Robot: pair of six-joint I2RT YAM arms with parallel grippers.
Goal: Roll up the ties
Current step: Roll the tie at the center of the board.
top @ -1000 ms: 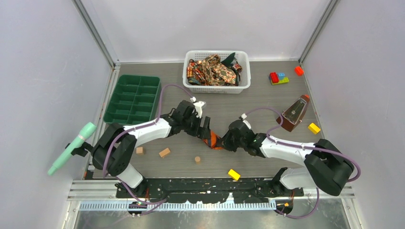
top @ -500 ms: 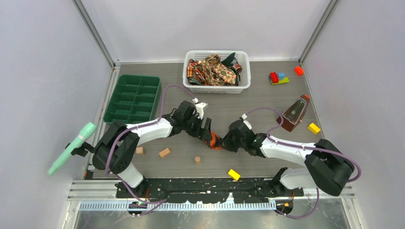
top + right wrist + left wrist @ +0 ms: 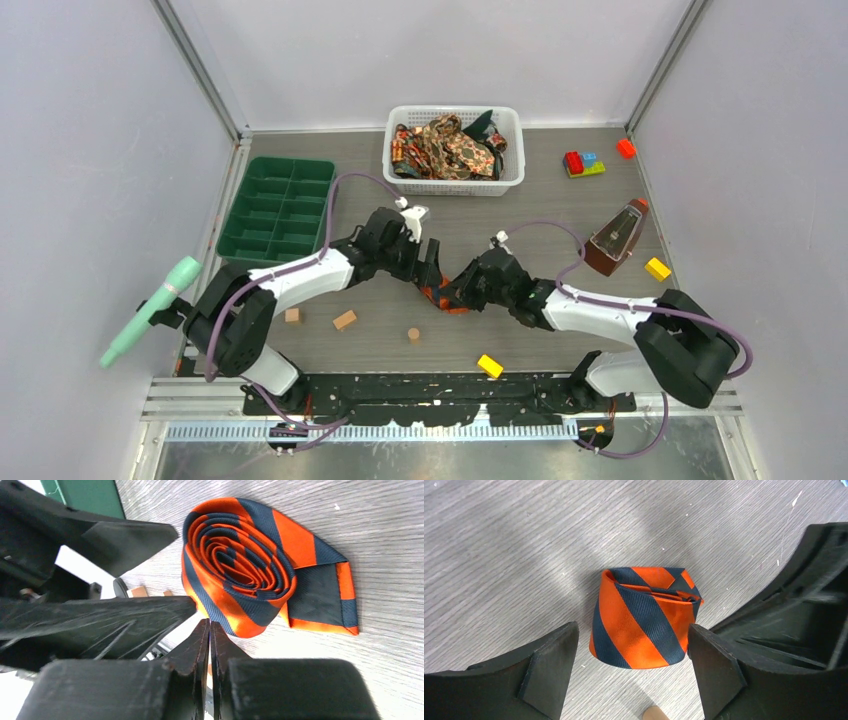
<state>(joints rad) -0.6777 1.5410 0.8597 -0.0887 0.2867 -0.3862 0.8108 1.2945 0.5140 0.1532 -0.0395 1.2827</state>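
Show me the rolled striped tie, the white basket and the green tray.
rolled striped tie (image 3: 639, 630): left wrist view, outer striped wrap.
white basket (image 3: 455, 187): top view, near wall.
green tray (image 3: 292, 160): top view, far rim.

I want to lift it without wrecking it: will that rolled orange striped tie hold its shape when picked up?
Probably floppy: the rolled tie is soft fabric with loosely spaced coils. Its tail end lies free on the table, so it likely unwinds unless squeezed.
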